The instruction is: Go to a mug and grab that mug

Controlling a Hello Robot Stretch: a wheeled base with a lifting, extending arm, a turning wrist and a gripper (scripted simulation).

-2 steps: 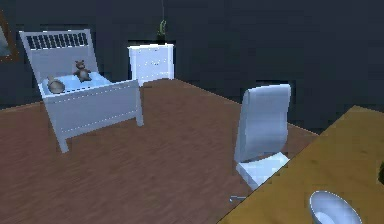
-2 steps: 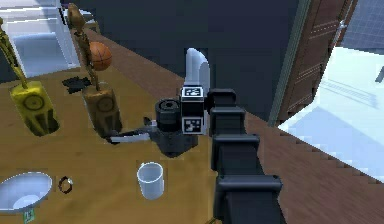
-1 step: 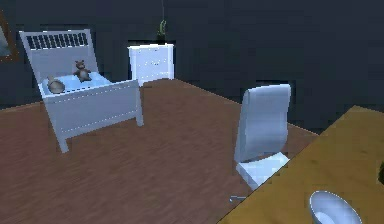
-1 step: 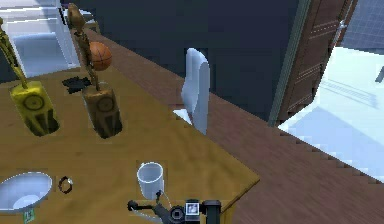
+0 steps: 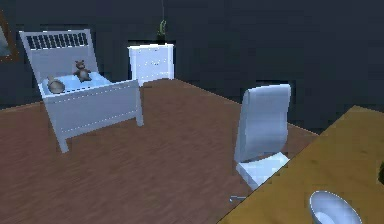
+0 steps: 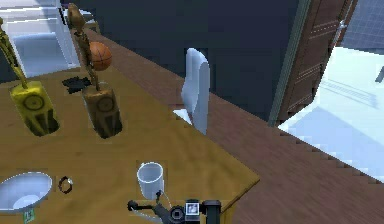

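1. You've got the mug in the arm side view: white, upright on the wooden table, near the table's bottom edge in that picture.
2. The gripper sits at the bottom edge of the same view, just below the mug in the picture. You can't tell from this whether it touches the mug or is only beside it.
3. Finger state: cannot tell, spread or pressed together. You also can't tell whether it holds anything, since the mug stands on the table right behind it.
4. Left of the mug lie a small ring-shaped thing and then a white bowl at the bottom left corner.
5. Farther out on the table stand a yellow statue and a brown statue, both upright, with a basketball behind the brown one.
6. A white chair stands at the table's far edge, and a brown door is at the upper right.
7. In the forward view you see the table corner with the bowl at lower right and the chair beside it. Across the floor stand a white bed with a teddy bear and a white dresser with a plant on top, against a dark wall.
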